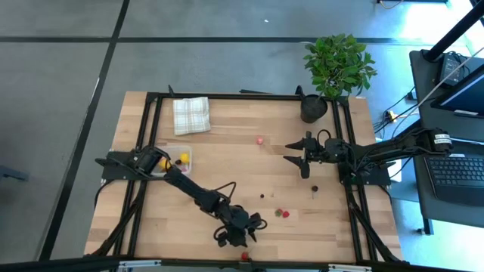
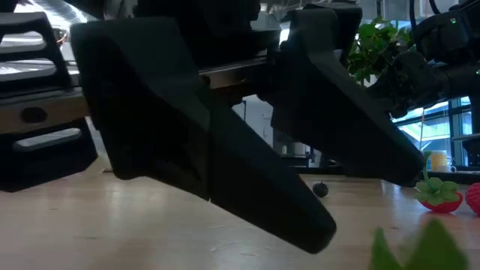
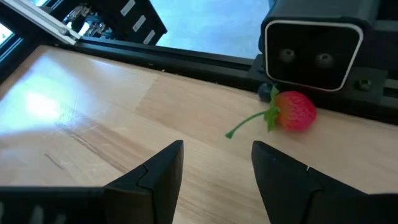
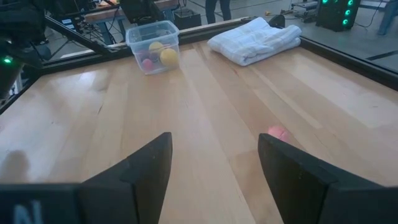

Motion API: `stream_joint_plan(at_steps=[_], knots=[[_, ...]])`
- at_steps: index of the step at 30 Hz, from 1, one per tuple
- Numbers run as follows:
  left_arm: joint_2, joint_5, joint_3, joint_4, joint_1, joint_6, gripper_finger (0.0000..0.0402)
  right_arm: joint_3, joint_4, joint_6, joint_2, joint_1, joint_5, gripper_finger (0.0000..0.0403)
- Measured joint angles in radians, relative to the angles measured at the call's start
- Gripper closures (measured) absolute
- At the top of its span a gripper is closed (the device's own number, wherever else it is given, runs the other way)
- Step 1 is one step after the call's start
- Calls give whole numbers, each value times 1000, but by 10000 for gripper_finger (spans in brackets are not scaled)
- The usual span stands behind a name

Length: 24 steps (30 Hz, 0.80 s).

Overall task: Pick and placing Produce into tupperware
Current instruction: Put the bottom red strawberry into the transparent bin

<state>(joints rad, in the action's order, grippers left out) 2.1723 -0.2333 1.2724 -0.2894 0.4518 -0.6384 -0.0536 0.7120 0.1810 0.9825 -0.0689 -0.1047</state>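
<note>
The clear tupperware (image 1: 178,158) stands at the table's left, also seen in the right wrist view (image 4: 152,37), with yellow and pink produce in it. A red strawberry (image 3: 295,111) with a green stem lies on the wood at the near edge (image 1: 244,257). My left gripper (image 3: 214,165) is open just short of it (image 1: 238,233), touching nothing. More produce lies loose: a pink piece (image 1: 259,140), strawberries (image 1: 281,214) and small dark cherries (image 1: 314,187). My right gripper (image 1: 288,153) waits open at the right, clear of everything.
A folded checked cloth (image 1: 191,115) lies at the far left and a potted plant (image 1: 314,106) at the far right. A dark camera housing (image 3: 314,53) stands right behind the near strawberry. The black frame rail (image 1: 249,263) runs along the near edge.
</note>
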Motion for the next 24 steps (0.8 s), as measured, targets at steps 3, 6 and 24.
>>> stream_joint_plan(at_steps=[3,6,24], knots=[[0,6,0,-2,-1,-1,221,0,0,-1,0,0,0,163],[0,17,0,-7,-2,-1,221,0,0,-2,0,0,0,163],[1,-30,-2,-33,-7,161,222,0,0,-2,0,0,0,163]])
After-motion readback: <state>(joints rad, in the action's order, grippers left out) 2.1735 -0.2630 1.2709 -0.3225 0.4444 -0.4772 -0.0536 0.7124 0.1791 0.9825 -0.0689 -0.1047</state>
